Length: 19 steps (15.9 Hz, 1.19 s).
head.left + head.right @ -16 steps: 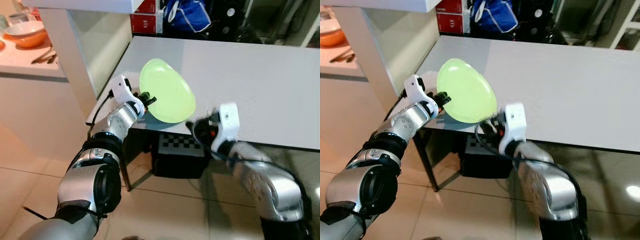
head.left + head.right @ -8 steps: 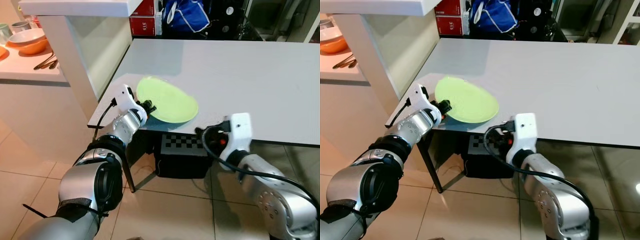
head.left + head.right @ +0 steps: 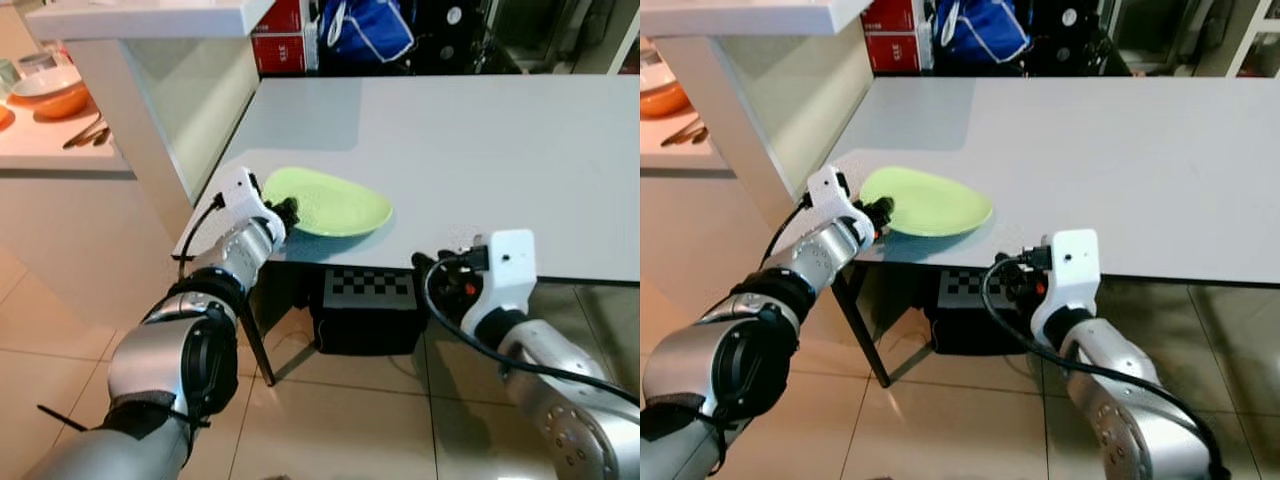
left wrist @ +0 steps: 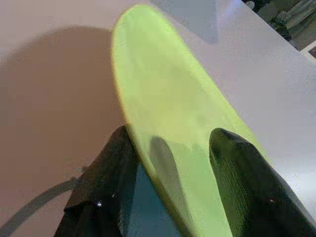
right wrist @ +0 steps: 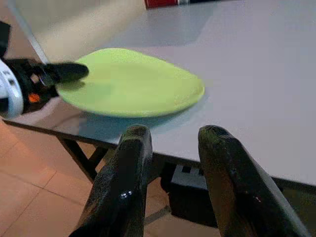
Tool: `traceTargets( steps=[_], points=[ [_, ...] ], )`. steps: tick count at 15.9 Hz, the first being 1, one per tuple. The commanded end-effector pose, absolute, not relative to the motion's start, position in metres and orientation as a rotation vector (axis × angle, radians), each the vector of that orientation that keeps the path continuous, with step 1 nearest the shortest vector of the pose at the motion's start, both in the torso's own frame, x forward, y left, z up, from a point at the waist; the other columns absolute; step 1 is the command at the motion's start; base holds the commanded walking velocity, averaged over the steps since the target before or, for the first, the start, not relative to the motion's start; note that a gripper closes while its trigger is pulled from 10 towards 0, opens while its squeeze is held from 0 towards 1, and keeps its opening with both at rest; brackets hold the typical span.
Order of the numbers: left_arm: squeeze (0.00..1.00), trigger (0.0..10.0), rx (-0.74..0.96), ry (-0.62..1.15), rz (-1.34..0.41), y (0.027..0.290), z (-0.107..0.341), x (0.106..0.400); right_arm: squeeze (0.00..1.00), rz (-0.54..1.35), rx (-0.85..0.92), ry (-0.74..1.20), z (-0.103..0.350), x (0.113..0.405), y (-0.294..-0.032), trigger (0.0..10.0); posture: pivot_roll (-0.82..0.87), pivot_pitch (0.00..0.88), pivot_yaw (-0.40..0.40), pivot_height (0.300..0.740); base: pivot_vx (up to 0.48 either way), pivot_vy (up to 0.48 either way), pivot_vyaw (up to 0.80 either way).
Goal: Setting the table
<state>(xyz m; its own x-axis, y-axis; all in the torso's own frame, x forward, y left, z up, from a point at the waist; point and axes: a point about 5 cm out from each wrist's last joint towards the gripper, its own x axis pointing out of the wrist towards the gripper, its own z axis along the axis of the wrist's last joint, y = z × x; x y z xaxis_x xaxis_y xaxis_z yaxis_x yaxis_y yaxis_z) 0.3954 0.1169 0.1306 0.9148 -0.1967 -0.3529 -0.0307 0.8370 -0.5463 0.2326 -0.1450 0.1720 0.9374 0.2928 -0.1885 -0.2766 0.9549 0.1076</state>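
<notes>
Far left I see a counter [image 3: 40, 125] with an orange bowl [image 3: 50, 98] and some utensils [image 3: 85, 133] on it, well apart from the action. Next a white pillar [image 3: 135, 120], then the grey table [image 3: 480, 160] stretching off to my right.

My left gripper [image 3: 285, 212] is at the table's near left corner, open around the rim of the green plate [image 3: 330, 200] — in the left wrist view the fingers [image 4: 237, 168] sit one on each side of the plate's edge, parted, not pinching it. The plate is low over the tabletop near that corner, roughly level with a slight tilt; whether it fully touches the surface I can't tell, though its shadow lies right beneath it.

Under the table there's a dark box with a checkerboard panel [image 3: 370, 285] on the tiled floor [image 3: 330, 420].

Over on the right, my right gripper [image 5: 173, 163] hangs just off the table's front edge, a little above the tabletop level, fingers parted and holding nothing — it points toward the plate from near by, not touching it.

At the back, beyond the table, a blue bag [image 3: 365, 30] and a red box [image 3: 280, 45].
</notes>
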Motion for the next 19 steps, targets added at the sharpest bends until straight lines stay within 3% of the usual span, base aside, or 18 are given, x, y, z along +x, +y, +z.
traceTargets(
  steps=[1, 8, 9, 10, 11, 12, 17, 18, 19],
  points=[
    [1.0, 10.0, -0.561, 0.375, -0.11, 0.116, 0.141, 0.4, 0.0, 0.287, 0.079, 0.207, 0.173, 0.23, -0.146, 10.0, -0.22, 0.0, 0.134, 0.74, 0.0, 0.0, 0.0],
    [1.0, 10.0, -0.473, 0.366, -0.062, 0.121, 0.139, 0.4, 0.0, 0.287, 0.027, 0.215, 0.175, 0.223, -0.145, 10.0, -0.28, 0.039, 0.137, 0.74, 0.0, 0.0, 0.0],
    [0.9, 10.0, -0.429, 0.358, -0.038, 0.126, 0.139, 0.4, 0.0, 0.288, 0.022, 0.218, 0.175, 0.223, -0.144, 10.0, -0.28, 0.038, 0.138, 0.74, 0.0, 0.0, 0.0],
    [0.9, 10.0, -0.416, 0.355, -0.031, 0.127, 0.139, 0.4, 0.0, 0.289, 0.02, 0.219, 0.175, 0.223, -0.144, 10.0, -0.28, 0.038, 0.138, 0.74, 0.0, 0.0, 0.0],
    [0.36, 10.0, -0.395, 0.35, -0.026, 0.128, 0.14, 0.4, 0.0, 0.29, 0.02, 0.221, 0.175, 0.223, -0.143, 10.0, -0.28, 0.038, 0.138, 0.74, 0.0, 0.0, 0.0],
    [0.0, 10.0, -0.324, 0.34, -0.001, 0.132, 0.14, 0.401, 0.0, 0.293, 0.018, 0.229, 0.174, 0.222, -0.143, 10.0, -0.28, 0.036, 0.137, 0.74, 0.0, 0.0, 0.0],
    [0.0, 10.0, -0.167, 0.313, 0.067, 0.146, 0.143, 0.402, 0.0, 0.301, 0.015, 0.249, 0.171, 0.222, -0.141, 10.0, -0.28, 0.024, 0.137, 0.74, 0.0, 0.0, 0.0],
    [0.65, 10.0, -0.119, 0.302, 0.049, 0.147, 0.145, 0.402, 0.0, 0.3, 0.017, 0.252, 0.171, 0.221, -0.141, 10.0, -0.28, 0.023, 0.138, 0.74, 0.0, 0.0, 0.0],
    [1.0, 10.0, -0.088, 0.28, 0.048, 0.148, 0.149, 0.404, 0.0, 0.3, 0.015, 0.25, 0.171, 0.221, -0.141, 10.0, -0.28, 0.022, 0.137, 0.74, 0.0, 0.0, 0.0]
  ],
)
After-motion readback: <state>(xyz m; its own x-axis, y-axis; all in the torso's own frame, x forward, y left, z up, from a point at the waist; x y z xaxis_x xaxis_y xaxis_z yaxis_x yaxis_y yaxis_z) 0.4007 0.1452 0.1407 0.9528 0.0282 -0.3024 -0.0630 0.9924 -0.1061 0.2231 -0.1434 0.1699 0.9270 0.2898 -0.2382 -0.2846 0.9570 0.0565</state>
